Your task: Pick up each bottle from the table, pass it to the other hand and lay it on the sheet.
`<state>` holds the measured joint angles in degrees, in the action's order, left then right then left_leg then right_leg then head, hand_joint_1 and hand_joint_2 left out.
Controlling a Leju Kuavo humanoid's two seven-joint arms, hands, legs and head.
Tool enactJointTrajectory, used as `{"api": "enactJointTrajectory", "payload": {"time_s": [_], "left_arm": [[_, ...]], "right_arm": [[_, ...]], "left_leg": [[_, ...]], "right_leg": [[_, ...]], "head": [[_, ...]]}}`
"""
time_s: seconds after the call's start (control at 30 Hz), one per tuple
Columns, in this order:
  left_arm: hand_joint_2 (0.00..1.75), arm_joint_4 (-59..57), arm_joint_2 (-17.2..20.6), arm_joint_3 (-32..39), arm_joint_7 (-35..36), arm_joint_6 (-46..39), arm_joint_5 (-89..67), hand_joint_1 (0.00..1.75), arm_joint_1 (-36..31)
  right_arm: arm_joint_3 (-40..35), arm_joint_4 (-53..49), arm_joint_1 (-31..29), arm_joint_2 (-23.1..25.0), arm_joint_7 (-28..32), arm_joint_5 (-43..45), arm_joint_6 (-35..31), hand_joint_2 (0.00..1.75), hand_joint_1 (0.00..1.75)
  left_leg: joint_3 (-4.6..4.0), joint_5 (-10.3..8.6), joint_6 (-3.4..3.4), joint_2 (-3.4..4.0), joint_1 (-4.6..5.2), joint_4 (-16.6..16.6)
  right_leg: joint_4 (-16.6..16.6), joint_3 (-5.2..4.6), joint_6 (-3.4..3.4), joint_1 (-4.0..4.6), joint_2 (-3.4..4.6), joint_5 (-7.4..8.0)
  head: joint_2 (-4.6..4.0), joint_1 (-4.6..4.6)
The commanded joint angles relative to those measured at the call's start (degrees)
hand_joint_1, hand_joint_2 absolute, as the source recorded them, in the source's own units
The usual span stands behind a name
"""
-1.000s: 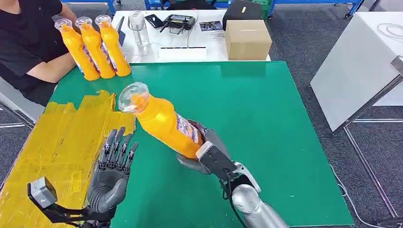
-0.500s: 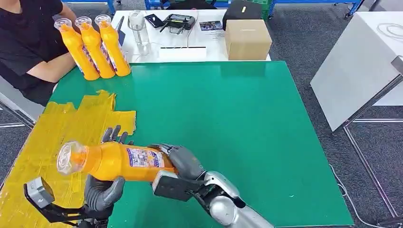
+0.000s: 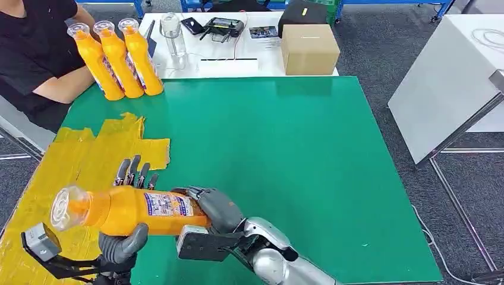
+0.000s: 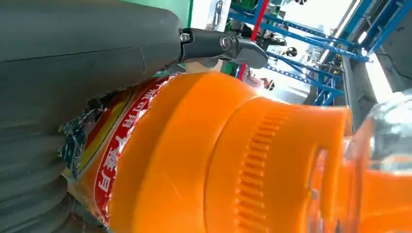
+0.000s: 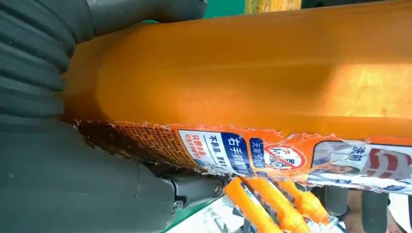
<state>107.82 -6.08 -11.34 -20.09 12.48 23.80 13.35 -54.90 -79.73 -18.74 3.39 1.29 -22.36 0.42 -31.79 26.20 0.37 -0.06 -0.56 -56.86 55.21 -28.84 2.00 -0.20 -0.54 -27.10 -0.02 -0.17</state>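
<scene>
Head view, read left to right: a person in a black shirt (image 3: pixel 35 53) sits at the far left corner of the green table (image 3: pixel 309 166), one forearm resting beside three upright orange bottles (image 3: pixel 116 59), each filled with orange liquid and topped by a clear cap. Nearer the camera, the yellow sheet (image 3: pixel 71 172) covers the table's left portion. Above its near edge the held orange bottle (image 3: pixel 131 211) lies horizontal, clear cap pointing left, labelled body pointing right; it too is full of orange liquid. The left hand (image 3: pixel 122 243) cups the bottle from below, its thumb curled up against the near side and its fingertips (image 3: pixel 134 172) showing past the far side, though whether they press on the bottle cannot be told. The right hand (image 3: pixel 214 208) grasps the bottle's base end, fingers wrapped over it. Beyond the green table, a white table (image 3: pixel 232 65) carries a clear empty-looking cup (image 3: pixel 172 32), a black controller (image 3: pixel 223 27) and a closed cardboard box (image 3: pixel 309 50). Left wrist view: the orange neck and ribbed collar of the bottle (image 4: pixel 252 155) reach out beyond the grey palm. Right wrist view: the torn printed label (image 5: pixel 272 155) on the bottle body sits just beside the grey index finger.
</scene>
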Motion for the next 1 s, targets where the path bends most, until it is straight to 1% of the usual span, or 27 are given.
{"api": "enactJointTrajectory", "payload": {"time_s": [0.03,0.27,0.37,0.4,0.53,0.6,0.63,0.67,0.73,0.77,0.8,0.83,0.87,0.9,1.0], "left_arm": [[1.75,-4.08,-0.58,0.65,0.09,-0.14,-0.51,1.75,-2.83],[1.75,-4.07,-0.59,0.61,-0.15,0.17,-0.66,1.75,-2.85],[1.75,-4.18,-0.67,0.73,-0.52,0.63,-0.71,1.75,-2.81],[1.75,-4.15,-0.73,0.77,-0.61,0.72,-0.72,1.75,-2.76],[1.75,-3.93,-0.66,0.93,-1.11,0.78,-1.12,1.75,-2.57],[1.75,-3.65,-0.38,0.99,-1.56,0.47,-2.25,1.75,-2.57],[1.75,-3.24,-0.13,1.21,-2.44,-0.64,-4.61,1.75,-2.62],[1.75,-2.53,0.40,1.54,-3.22,-1.75,-7.33,1.75,-2.65],[1.75,-1.70,1.65,2.91,-4.85,-5.27,-14.20,1.75,-3.12],[1.75,-1.81,2.53,3.70,-5.25,-7.32,-18.13,1.75,-3.71],[1.75,-2.04,3.07,4.76,-5.35,-8.14,-19.44,1.75,-4.18],[1.75,-2.49,4.02,6.25,-5.63,-11.15,-25.31,1.75,-4.97],[1.75,-2.81,4.22,7.19,-5.67,-12.13,-26.75,1.75,-5.34],[1.75,-3.11,4.31,8.16,-5.63,-11.98,-26.63,1.75,-5.72],[1.75,-3.22,4.39,8.46,-5.66,-11.75,-26.64,1.75,-5.84]], "right_arm": [[-4.21,1.80,-1.21,-1.35,0.65,0.04,1.04,1.75,1.75],[-3.97,1.56,-1.12,-1.59,0.63,0.09,1.04,1.75,1.75],[-3.40,1.35,-0.76,-1.80,0.63,0.16,0.84,1.75,1.75],[-3.05,1.10,-0.50,-1.97,0.64,0.20,0.56,1.75,1.75],[-1.88,-0.03,0.37,-2.77,0.82,0.08,-0.54,1.75,1.75],[-0.57,-1.62,1.57,-3.46,1.41,-0.48,-2.28,1.75,1.75],[0.67,-2.86,2.73,-3.88,1.81,-1.19,-4.02,1.75,0.96],[2.53,-5.02,4.38,-4.61,2.03,-2.07,-5.86,1.75,0.00],[6.90,-10.19,8.42,-6.60,2.83,-2.05,-8.42,1.75,0.00],[8.90,-12.53,10.16,-7.51,3.58,-1.24,-9.09,0.00,0.00],[10.40,-14.58,11.44,-8.45,3.67,-1.07,-9.36,0.00,0.00],[12.74,-17.44,13.63,-9.48,5.14,-1.02,-10.01,0.00,0.00],[13.87,-18.76,14.68,-9.80,5.68,-0.92,-10.34,0.00,0.00],[14.69,-19.90,15.48,-10.22,6.12,-0.86,-9.90,0.00,0.00],[14.87,-20.26,15.70,-10.22,6.16,-0.91,-9.67,0.00,0.00]], "left_leg": [[0.14,-0.01,0.01,-0.08,-0.01,0.07],[0.07,-0.02,0.01,-0.05,0.00,0.05],[0.20,0.00,0.02,-0.05,-0.03,0.09],[0.08,-0.02,0.01,-0.06,0.01,0.06],[0.07,-0.02,0.02,-0.06,0.02,0.05],[0.16,0.00,0.02,-0.10,-0.03,0.08],[0.09,-0.01,0.02,-0.12,-0.02,0.05],[0.11,-0.01,0.02,-0.16,-0.01,0.06],[0.09,0.00,0.03,-0.22,-0.02,0.04],[0.06,-0.02,0.02,-0.30,-0.01,0.04],[0.05,0.01,0.02,-0.23,-0.05,0.00],[0.03,-0.02,0.02,-0.30,0.00,0.02],[0.15,0.02,0.04,-0.32,-0.04,0.02],[0.03,-0.03,0.03,-0.37,0.00,0.03],[0.03,-0.02,0.01,-0.26,-0.01,0.03]], "right_leg": [[-0.09,0.17,-0.02,0.01,-0.05,0.00],[-0.07,0.10,-0.01,0.01,-0.04,0.01],[-0.14,0.24,-0.03,0.04,-0.01,0.01],[-0.06,0.11,-0.01,-0.01,-0.05,0.00],[-0.05,0.09,0.00,-0.02,-0.05,0.00],[-0.13,0.22,-0.02,0.03,-0.07,0.00],[-0.10,0.15,-0.01,0.02,-0.11,-0.01],[-0.10,0.18,-0.01,0.02,-0.14,-0.02],[-0.10,0.18,-0.01,0.02,-0.21,-0.04],[-0.09,0.17,-0.01,0.01,-0.29,-0.06],[-0.08,0.14,-0.02,0.05,-0.22,-0.05],[-0.07,0.12,0.00,0.00,-0.28,-0.05],[-0.12,0.27,-0.02,0.04,-0.28,-0.07],[-0.08,0.15,0.00,-0.01,-0.32,-0.05],[-0.07,0.10,-0.02,0.00,-0.19,-0.02]], "head": [[0.00,0.00],[0.00,0.00],[0.00,0.00],[0.00,0.00],[0.00,0.00],[0.00,0.00],[0.00,0.00],[0.00,0.00],[0.00,0.02],[0.00,-0.04],[0.00,0.02],[0.00,-0.04],[0.00,0.04],[0.00,-0.02],[0.00,0.00]]}}
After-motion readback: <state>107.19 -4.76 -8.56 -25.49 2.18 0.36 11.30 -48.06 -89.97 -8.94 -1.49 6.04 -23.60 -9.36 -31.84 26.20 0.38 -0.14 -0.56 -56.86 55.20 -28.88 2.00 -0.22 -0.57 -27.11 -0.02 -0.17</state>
